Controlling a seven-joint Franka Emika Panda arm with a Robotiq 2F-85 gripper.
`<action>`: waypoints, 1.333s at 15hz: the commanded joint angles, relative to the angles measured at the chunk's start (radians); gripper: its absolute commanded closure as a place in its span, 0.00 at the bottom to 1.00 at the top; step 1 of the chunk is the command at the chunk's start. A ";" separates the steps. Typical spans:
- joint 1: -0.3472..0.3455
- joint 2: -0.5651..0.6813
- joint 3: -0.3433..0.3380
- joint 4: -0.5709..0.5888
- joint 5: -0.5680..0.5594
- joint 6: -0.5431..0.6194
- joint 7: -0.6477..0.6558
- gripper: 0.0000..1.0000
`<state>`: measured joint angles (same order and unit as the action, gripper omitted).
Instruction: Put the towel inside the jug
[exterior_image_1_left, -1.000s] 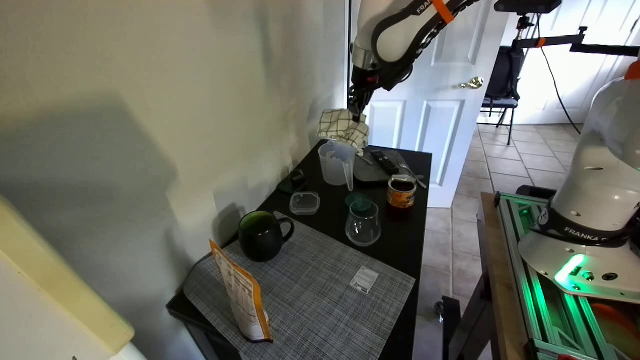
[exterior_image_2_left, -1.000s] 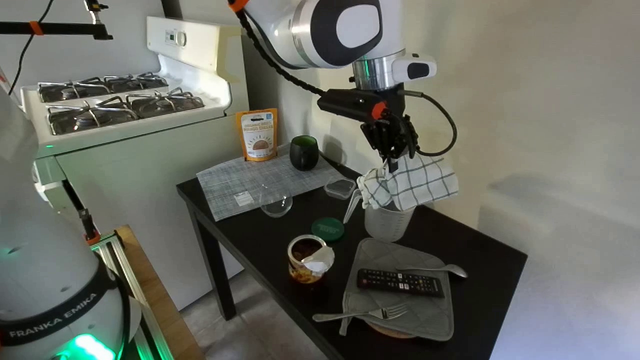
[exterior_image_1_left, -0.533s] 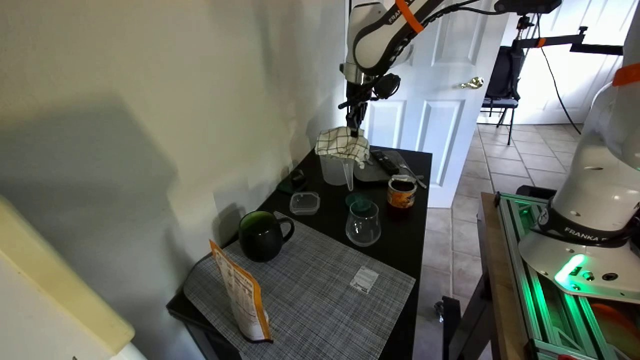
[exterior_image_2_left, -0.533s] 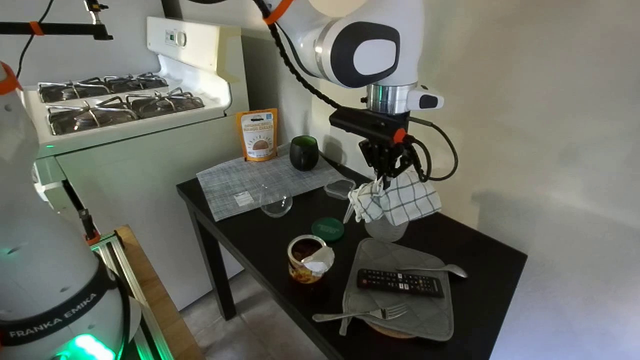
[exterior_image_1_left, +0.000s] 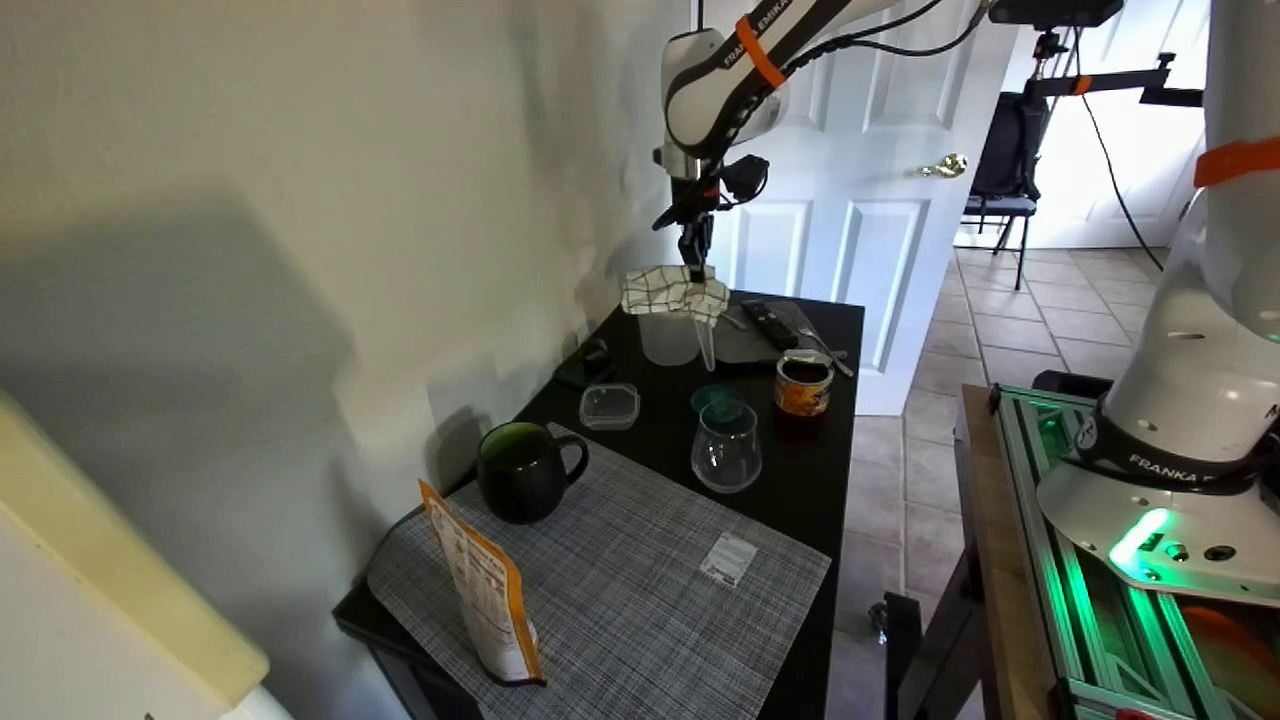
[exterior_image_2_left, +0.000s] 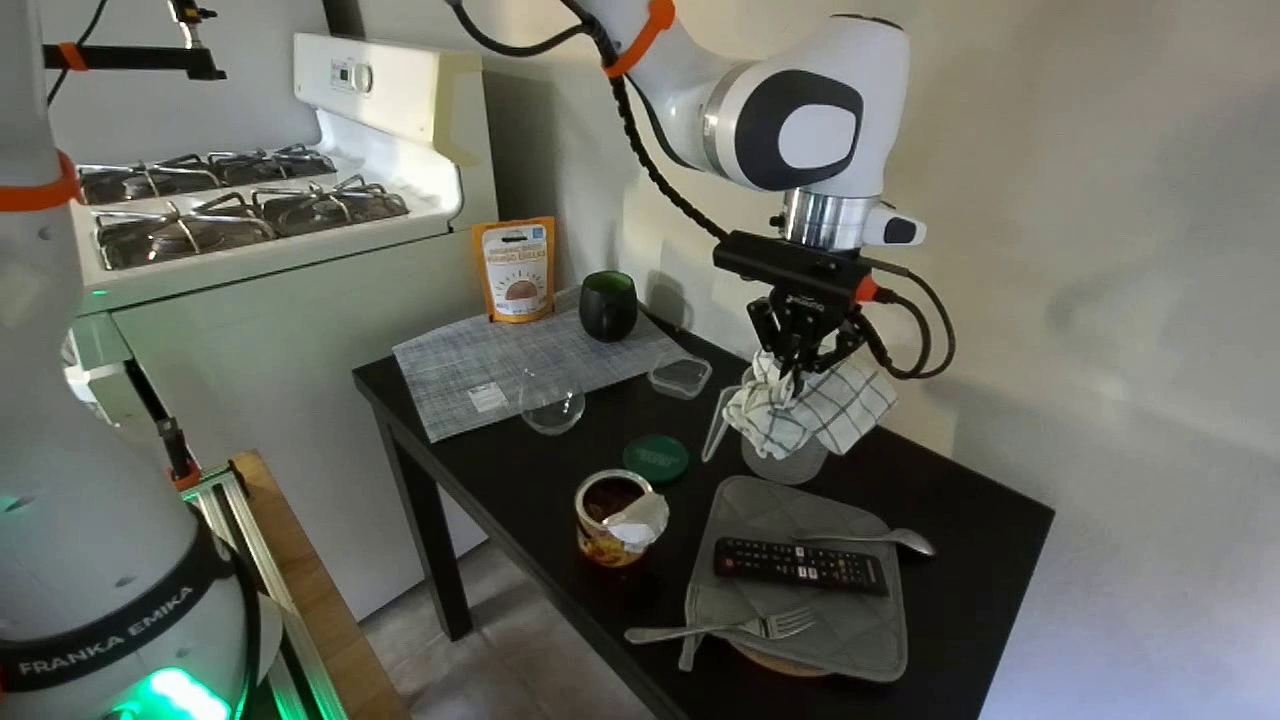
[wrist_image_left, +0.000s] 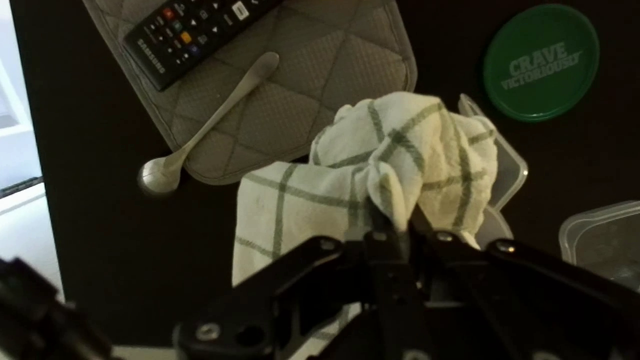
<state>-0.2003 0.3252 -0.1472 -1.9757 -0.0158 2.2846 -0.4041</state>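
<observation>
The tool pinches the towel over the jug, near the table edge, apart from the green lid.

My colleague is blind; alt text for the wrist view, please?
Black gripper pinching a white, green-checked cloth towel that hides most of a translucent plastic jug. Nearby: silver metal spoon overhanging grey quilted mat with black Samsung remote; round green lid.

Fingers downward — close together
</observation>
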 joint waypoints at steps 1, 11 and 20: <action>-0.011 0.114 0.029 0.119 -0.015 -0.084 -0.017 0.97; -0.006 0.344 0.048 0.349 -0.066 -0.222 0.015 0.97; 0.012 0.295 0.047 0.299 -0.141 -0.213 0.019 0.28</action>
<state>-0.1947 0.6672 -0.1022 -1.6227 -0.1186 2.0555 -0.4080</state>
